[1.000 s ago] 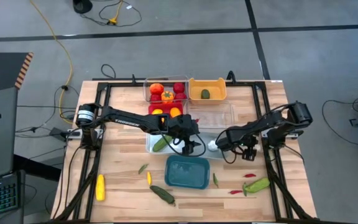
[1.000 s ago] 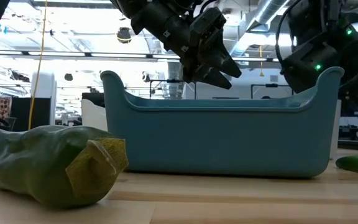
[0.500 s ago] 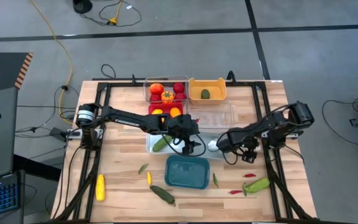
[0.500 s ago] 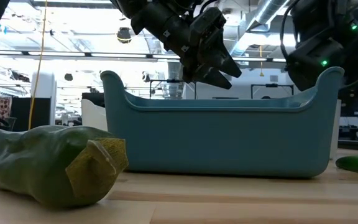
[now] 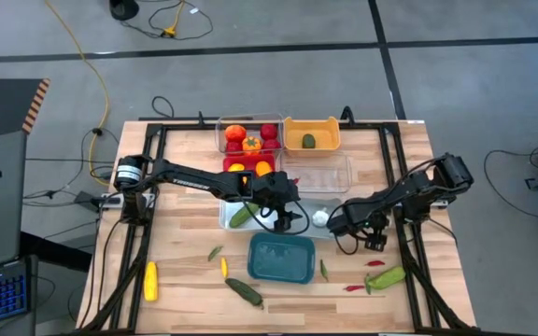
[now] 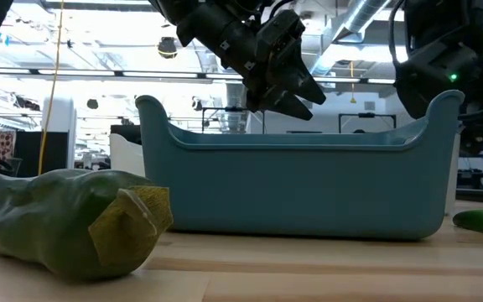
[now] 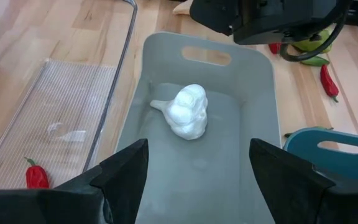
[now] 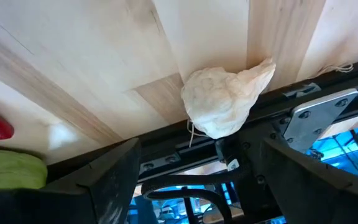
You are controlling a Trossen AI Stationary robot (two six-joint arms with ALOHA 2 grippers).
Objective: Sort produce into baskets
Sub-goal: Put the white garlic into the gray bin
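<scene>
Sorting in progress, seen from above. Left gripper (image 5: 289,220) hovers over the grey tray (image 5: 225,221) at table centre, fingers spread wide and empty; its wrist view shows one garlic (image 7: 186,111) lying loose on the tray floor, apart from both fingers (image 7: 124,174). Right gripper (image 5: 341,222) sits just beside that tray's 3 o'clock end, fingers also wide and holding nothing; its wrist view shows a second garlic (image 8: 224,98) on bare wood against the table frame (image 8: 319,112).

Risks, as judgement: the two grippers are near each other, so a reach by either across the grey tray could make the arms collide. The second garlic lies by the frame rail, and a closing finger may strike metal or push the bulb under the rail rather than trap it. The rounded garlic could also squirt out of a narrow pinch.

Pose: the left arm stretches from its 9 o'clock base across to centre, wrist pitched down. The right arm folds in from its 3 o'clock base, elbow raised, wrist low.

Remaining produce: cucumber (image 5: 244,291) and corn (image 5: 149,280) toward 7 o'clock, chili (image 5: 375,263) and a green pepper (image 5: 388,276) toward 4 o'clock. The teal tray (image 5: 282,259) at 6 o'clock of centre looks empty from above.
</scene>
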